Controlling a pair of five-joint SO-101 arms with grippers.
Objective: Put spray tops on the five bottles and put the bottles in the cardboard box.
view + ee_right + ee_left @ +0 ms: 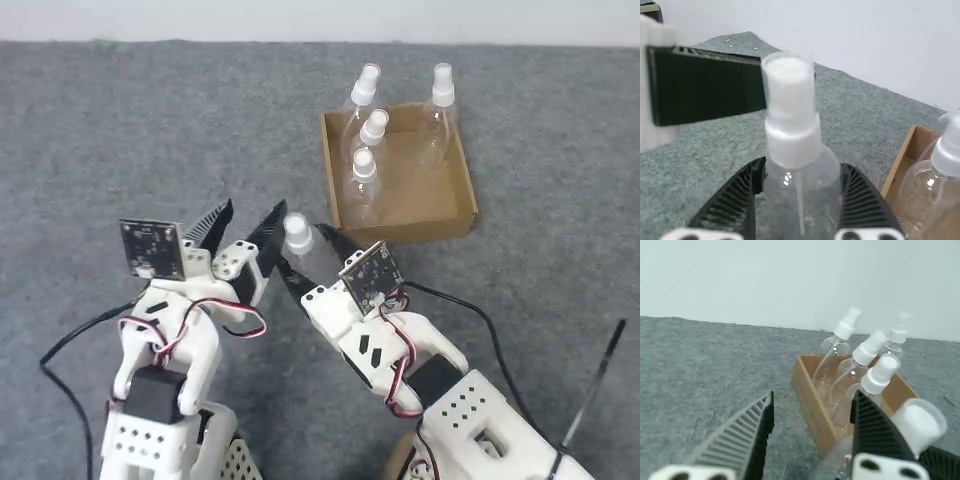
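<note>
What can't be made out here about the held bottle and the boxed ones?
Held bottle: base cut off by the right wrist view's edge, and covered by the right gripper in the high view.
Spray top: whether the left gripper touches it with its fingers; the two overlap in the right wrist view.
Boxed bottles: bases hidden by the cardboard box wall in the left wrist view.

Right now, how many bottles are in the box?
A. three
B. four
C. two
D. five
B: four bottles with tops on stand in the box, while the fifth bottle is outside it, held in the right claw.
</note>
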